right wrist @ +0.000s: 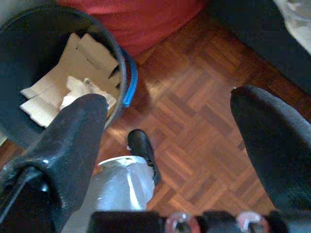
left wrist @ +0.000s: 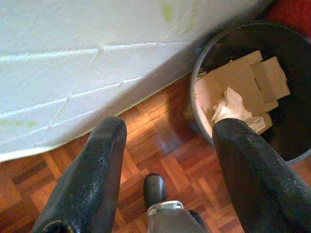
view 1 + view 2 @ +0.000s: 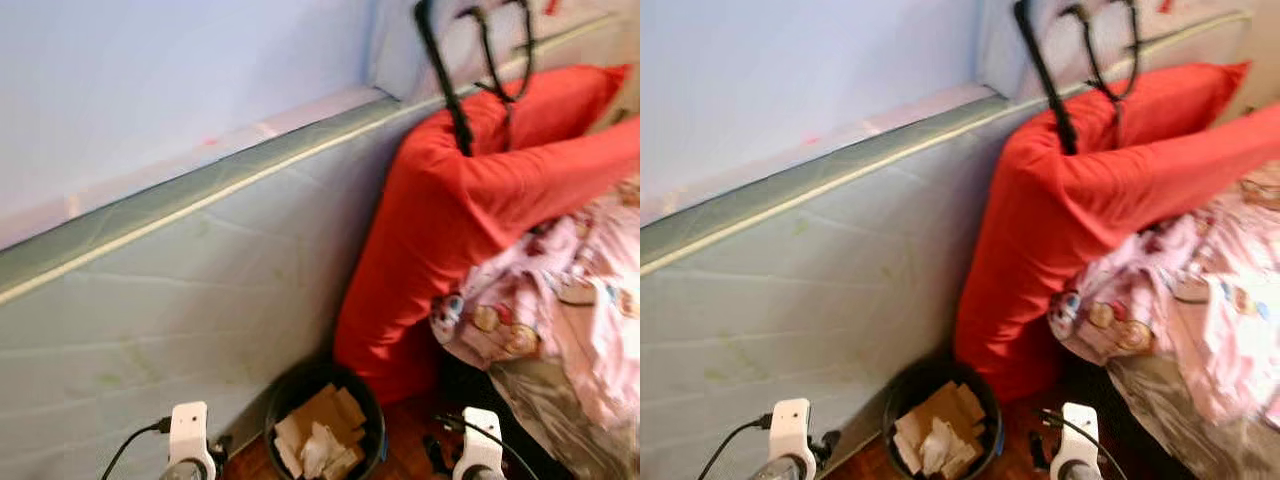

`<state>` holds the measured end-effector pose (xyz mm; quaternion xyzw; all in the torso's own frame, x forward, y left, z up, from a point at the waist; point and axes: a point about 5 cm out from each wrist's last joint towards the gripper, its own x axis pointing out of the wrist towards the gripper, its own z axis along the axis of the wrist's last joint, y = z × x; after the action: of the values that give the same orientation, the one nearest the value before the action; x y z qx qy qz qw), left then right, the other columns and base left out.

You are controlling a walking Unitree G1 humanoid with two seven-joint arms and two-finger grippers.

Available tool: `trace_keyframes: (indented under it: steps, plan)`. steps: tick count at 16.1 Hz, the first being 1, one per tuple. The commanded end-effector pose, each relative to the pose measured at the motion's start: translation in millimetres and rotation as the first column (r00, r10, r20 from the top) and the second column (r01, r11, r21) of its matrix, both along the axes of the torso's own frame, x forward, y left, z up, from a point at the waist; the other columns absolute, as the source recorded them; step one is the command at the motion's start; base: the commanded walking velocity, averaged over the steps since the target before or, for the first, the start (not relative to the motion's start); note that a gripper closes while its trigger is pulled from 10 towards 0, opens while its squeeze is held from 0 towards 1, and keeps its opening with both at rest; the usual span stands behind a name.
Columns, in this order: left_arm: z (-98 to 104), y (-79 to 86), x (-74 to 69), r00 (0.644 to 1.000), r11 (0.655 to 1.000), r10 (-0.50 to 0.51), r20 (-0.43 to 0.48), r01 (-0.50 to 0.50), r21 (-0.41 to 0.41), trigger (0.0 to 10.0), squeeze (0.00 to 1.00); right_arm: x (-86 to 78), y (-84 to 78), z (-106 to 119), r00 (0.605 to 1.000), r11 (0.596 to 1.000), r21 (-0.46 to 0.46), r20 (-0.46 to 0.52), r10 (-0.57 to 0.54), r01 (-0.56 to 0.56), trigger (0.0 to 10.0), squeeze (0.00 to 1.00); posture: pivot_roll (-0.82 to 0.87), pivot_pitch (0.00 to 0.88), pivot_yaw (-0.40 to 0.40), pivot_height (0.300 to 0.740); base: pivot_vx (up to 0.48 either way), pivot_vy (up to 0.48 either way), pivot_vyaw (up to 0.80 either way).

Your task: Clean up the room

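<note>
Red fabric dominates the head views: a large red pillow (image 3: 440, 230) stands on end, leaning against a pale green mattress (image 3: 200, 290) that is propped on its long edge against a light blue wall (image 3: 150, 80). A black strap (image 3: 445, 75) hangs over the top of the pillow. To the right, a pink patterned blanket (image 3: 560, 300) spills over a bed, touching the pillow's lower side.

At the foot of the pillow, just beside the mattress, stands a round black bin (image 3: 285, 395). It holds flat pieces of brown cardboard (image 2: 252, 77) with a crumpled white paper (image 2: 231, 104) lying on top. In the right wrist view a blue band (image 1: 129, 82) shows at the bin's outer wall. The floor (image 1: 194, 131) is reddish-brown wood parquet.

Both arms are low at the bottom edge of the head views, one on each side of the bin. The left gripper (image 2: 170, 160) hangs over the floor between mattress and bin, its two black fingers (image 2: 92, 170) spread wide with nothing between them. The right gripper (image 1: 170, 141) hangs over bare parquet beside the bin, near the bed's dark base; its fingers (image 1: 272, 141) are likewise wide apart and hold nothing.
</note>
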<state>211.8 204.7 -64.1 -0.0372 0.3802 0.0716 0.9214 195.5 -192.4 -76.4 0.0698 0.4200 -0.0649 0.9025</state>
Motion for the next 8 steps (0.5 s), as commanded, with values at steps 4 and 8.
trace_keyframes:
  steps: [4,8]
  plan:
    - [-8.2,11.6,-18.8,0.994,0.995,0.1,-0.037,-0.1,0.003,10.0,0.0,19.6,15.5,6.9,0.983,0.984,-0.028,-0.06,0.176,-0.178,10.0,0.0,0.01,0.06,-0.06,0.74,0.0,0.0,-0.74]
    - [-8.6,10.9,-19.7,0.994,0.994,0.106,-0.034,-0.106,-0.004,10.0,0.0,23.0,14.2,9.0,0.977,0.977,-0.056,-0.062,0.205,-0.208,10.0,0.0,0.01,0.051,-0.061,0.74,0.0,0.0,-0.74]
